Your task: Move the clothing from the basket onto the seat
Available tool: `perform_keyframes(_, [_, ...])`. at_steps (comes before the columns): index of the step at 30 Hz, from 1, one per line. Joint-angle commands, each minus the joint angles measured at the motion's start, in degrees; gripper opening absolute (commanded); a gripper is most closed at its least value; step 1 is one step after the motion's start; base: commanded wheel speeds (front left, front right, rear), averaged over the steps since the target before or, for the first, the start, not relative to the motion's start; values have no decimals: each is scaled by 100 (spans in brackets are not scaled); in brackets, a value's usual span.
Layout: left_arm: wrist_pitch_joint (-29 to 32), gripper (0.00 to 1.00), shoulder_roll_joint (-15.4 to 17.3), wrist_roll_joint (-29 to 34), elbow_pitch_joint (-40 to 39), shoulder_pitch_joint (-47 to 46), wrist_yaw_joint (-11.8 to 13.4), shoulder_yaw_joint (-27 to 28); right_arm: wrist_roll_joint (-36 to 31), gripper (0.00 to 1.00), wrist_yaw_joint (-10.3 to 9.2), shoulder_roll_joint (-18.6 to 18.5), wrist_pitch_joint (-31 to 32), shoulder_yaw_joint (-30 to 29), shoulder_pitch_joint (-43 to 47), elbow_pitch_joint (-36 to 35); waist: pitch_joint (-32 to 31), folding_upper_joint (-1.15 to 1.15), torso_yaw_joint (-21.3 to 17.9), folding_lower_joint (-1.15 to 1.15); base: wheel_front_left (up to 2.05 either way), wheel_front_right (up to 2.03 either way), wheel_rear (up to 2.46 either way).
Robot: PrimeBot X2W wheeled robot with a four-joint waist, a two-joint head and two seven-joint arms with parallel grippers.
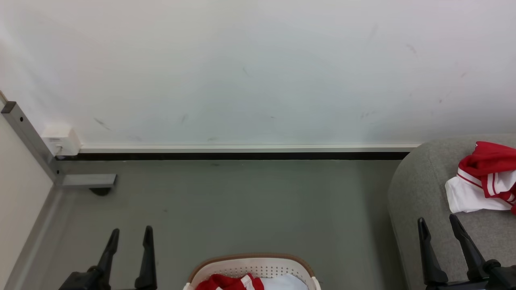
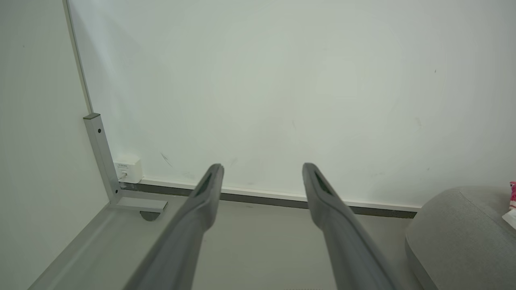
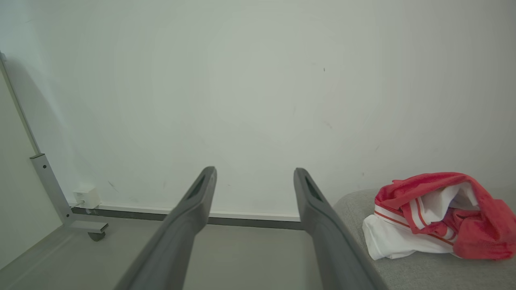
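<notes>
Head view, left gripper (image 1: 132, 229): at 7 o'clock over the floor (image 1: 242, 201), fingers apart, empty.
Head view, right gripper (image 1: 437, 218): at 4 o'clock over the seat's near edge, spread, nothing between its fingers.
Head view, basket (image 1: 250, 256): at 6 o'clock, cut by the bottom edge, between the two grippers.
Head view, basket jersey (image 1: 225, 282): red with a white stripe, in the basket's left half, touching a pale cloth (image 1: 286, 282) at its 3 o'clock.
Head view, seat (image 1: 419, 193): at 3 to 4 o'clock, with bare floor between it and the basket.
Head view, seat jersey (image 1: 483, 177): at 3 o'clock, bunched red and white on the seat top, beyond the right gripper's tips and apart from them.
Left wrist view, left gripper (image 2: 263, 167): released, holding nothing, aimed at the wall's foot.
Left wrist view, seat (image 2: 455, 233): at 4 o'clock; a red-and-white sliver at the right edge is probably the seat jersey.
Right wrist view, right gripper (image 3: 254, 171): fingers wide, empty.
Right wrist view, seat jersey (image 3: 435, 213): at 4 o'clock, crumpled on the seat (image 3: 403, 270), near the right finger, not touching.
Done: one jersey lies on the seat.
Left: at least one jersey sits in the basket; the cut-off view hides how many more.
Step in hand: judged as between trips; the next reach is probably down toward 6 o'clock into the basket.
</notes>
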Motion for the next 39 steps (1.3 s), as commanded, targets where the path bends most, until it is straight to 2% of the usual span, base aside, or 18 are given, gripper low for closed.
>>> perform_keyframes(1, [-5, 100, -10, 69, 21, 66, -17, 45, 18, 100, -14, 9, -21, 12, -58, 21, 15, 0, -18, 0, 0, 0, 0])
perform_keyframes(12, [-5, 100, -132, 201, 92, -37, -198, 122, 47, 100, -14, -2, 12, 67, -203, -5, 202, 0, -149, 0, 0, 0, 0])
perform_keyframes(19, [118, 100, -140, 320, 375, -496, -374, -159, -35, 100, -14, -132, 47, 159, -637, -114, 845, 0, -327, 0, 0, 0, 0])
perform_keyframes(24, [339, 100, -141, 274, 664, -1049, -640, -384, -51, 100, -15, -248, 16, 124, -1103, -171, 1440, 0, -544, 0, 0, 0, 0])
perform_keyframes(27, [523, 100, -65, 344, 1000, -1448, -922, -623, -47, 100, -14, -218, -37, 22, -1342, -214, 1799, 0, -647, 0, 0, 0, 0])
perform_keyframes(28, [523, 100, -65, 344, 1000, -1448, -922, -623, -47, 100, -14, -218, -37, 22, -1342, -214, 1799, 0, -647, 0, 0, 0, 0])
perform_keyframes(33, [898, 100, 66, 443, 1829, -2092, -1281, -944, -2, 100, -15, -35, -133, -55, -1853, -261, 2481, 0, -897, 0, 0, 0, 0])
perform_keyframes(39, [1163, 100, 189, 719, 3009, -2762, -1431, -1357, 32, 100, -15, 146, -217, 36, -2408, -385, 3144, 0, -1222, 0, 0, 0, 0])
